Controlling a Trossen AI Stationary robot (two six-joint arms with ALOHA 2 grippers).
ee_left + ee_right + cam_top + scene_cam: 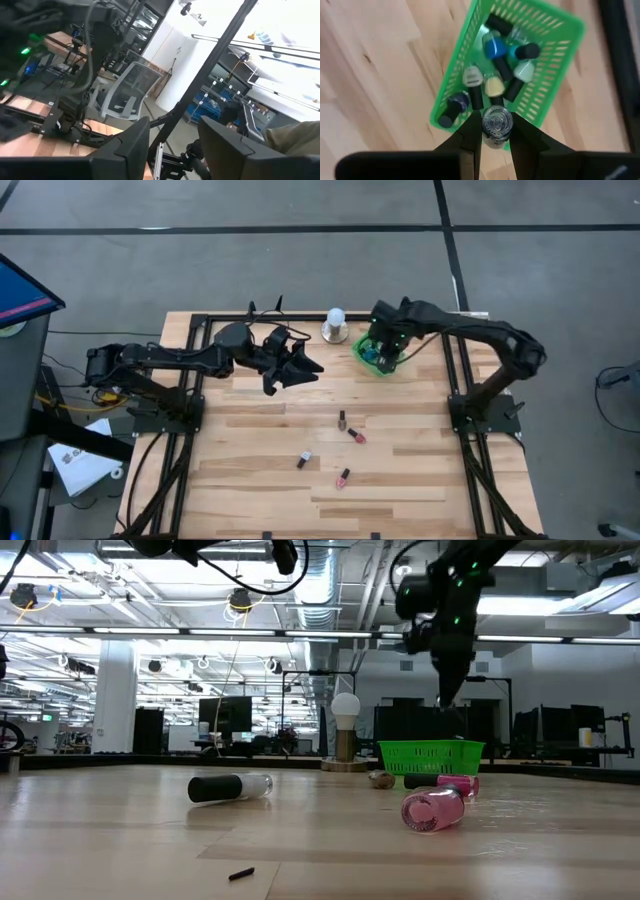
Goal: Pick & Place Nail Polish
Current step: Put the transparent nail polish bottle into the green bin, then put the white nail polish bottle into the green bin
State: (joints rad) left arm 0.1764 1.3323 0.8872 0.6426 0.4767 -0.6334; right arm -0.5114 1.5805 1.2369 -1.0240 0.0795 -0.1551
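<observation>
The right gripper (491,131) hangs over the near rim of the small green plastic mesh basket (559,75) at the far side of the pale wooden table (400,480), its two dark fingers (470,137) pinched on a little clear-glass nail polish bottle (496,122) seen end-on. Below it the basket already holds a heap of tiny bottles (495,47), blue, teal, cream and dark, all with dark caps. Four more lie tipped over on the open boards mid-table; a pink one (433,810) lies nearest the low camera and a clear one with a black cap (230,787) to its side. These look light, hard and slick, likely to roll or chip if dropped, so a hold across the body or cap seems safest. The basket sits near the table's frame and just beside a white-domed lamp (335,324); the middle is roomy. The left gripper (290,367) waits above the table, fingers spread and empty.
</observation>
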